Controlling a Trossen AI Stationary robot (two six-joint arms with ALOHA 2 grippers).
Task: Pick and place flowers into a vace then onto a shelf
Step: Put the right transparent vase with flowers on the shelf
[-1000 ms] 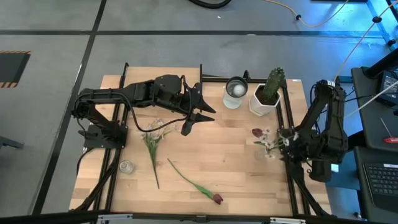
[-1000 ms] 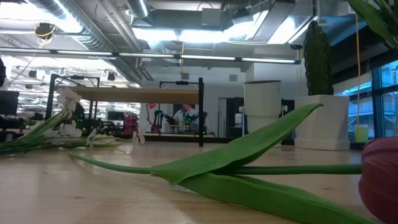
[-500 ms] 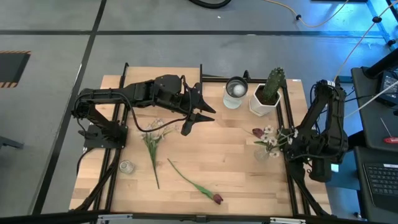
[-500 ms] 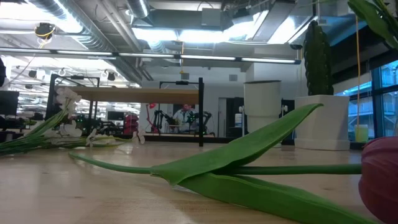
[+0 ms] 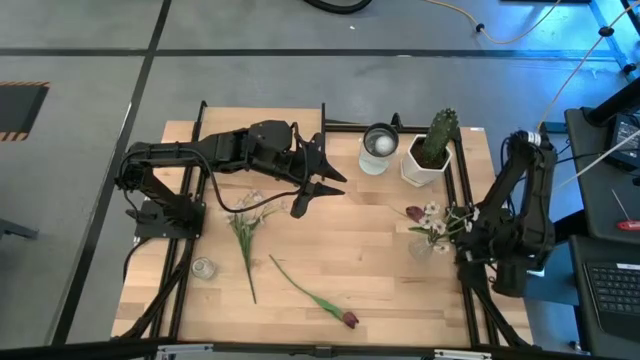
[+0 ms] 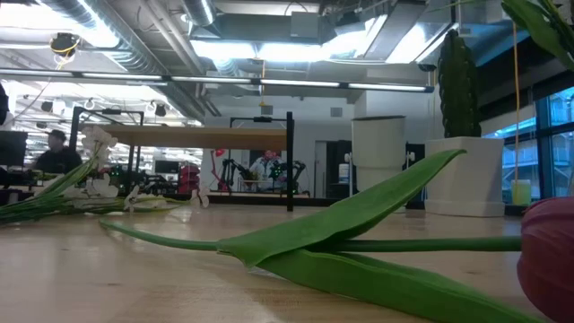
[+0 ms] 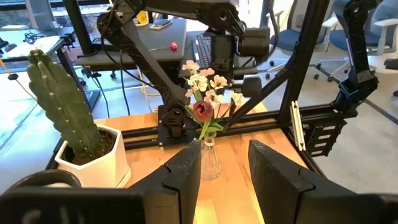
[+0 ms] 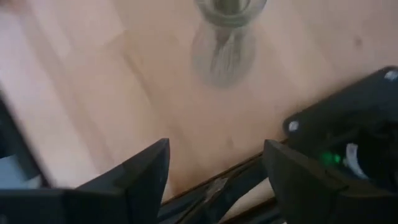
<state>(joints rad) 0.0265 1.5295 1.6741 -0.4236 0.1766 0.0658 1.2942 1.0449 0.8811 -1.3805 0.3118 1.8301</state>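
Note:
A small clear vase stands on its base near the table's right edge, with white blossoms and a dark red tulip upright in it. My right gripper is open just right of the vase, touching nothing. My left gripper hovers open over the table's far middle. A white-blossomed stem and a tulip stem lie flat on the tabletop. The shelf shows at the table's far side in the low view.
A cactus in a white pot and a white cylinder stand at the far edge. An empty small glass sits near the left edge. Black frame rails line the table's sides. A person shows far behind.
My right arm has drawn back a little from the vase toward the table's right edge, so the bouquet shows more fully from above. The left arm and the loose stems have kept still.

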